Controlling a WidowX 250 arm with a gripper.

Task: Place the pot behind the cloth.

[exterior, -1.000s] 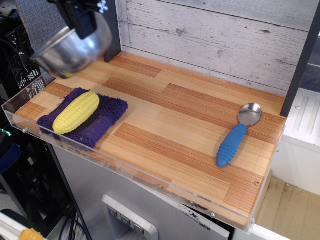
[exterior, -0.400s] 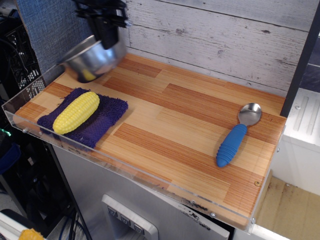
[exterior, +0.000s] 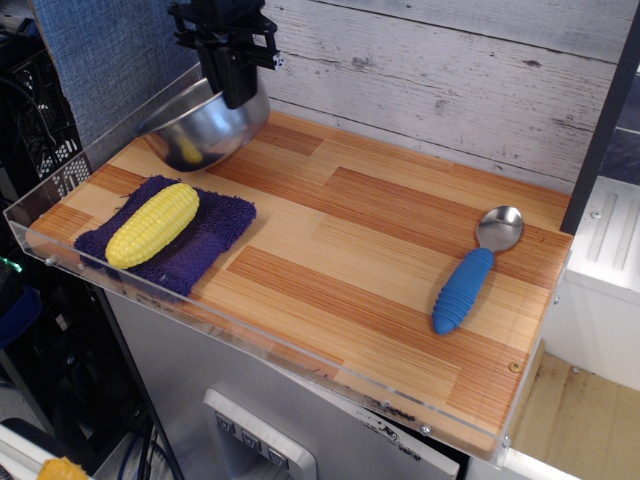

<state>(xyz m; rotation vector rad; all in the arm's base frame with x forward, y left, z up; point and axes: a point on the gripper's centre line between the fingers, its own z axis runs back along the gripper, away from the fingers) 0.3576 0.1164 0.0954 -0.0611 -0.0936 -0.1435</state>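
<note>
The shiny steel pot sits low at the back left of the wooden table, just behind the dark purple cloth. Whether it touches the table I cannot tell. My black gripper comes down from above and is shut on the pot's right rim. A yellow toy corn cob lies on the cloth. The cloth is at the front left, near the clear edge guard.
A steel spoon with a blue handle lies at the right of the table. A white plank wall stands behind. A clear acrylic lip runs along the front and left edges. A black crate is off to the left.
The gripper has carried the pot to the right and down, from above the table's left edge to a spot behind the cloth. The cloth, corn and spoon have not moved.
</note>
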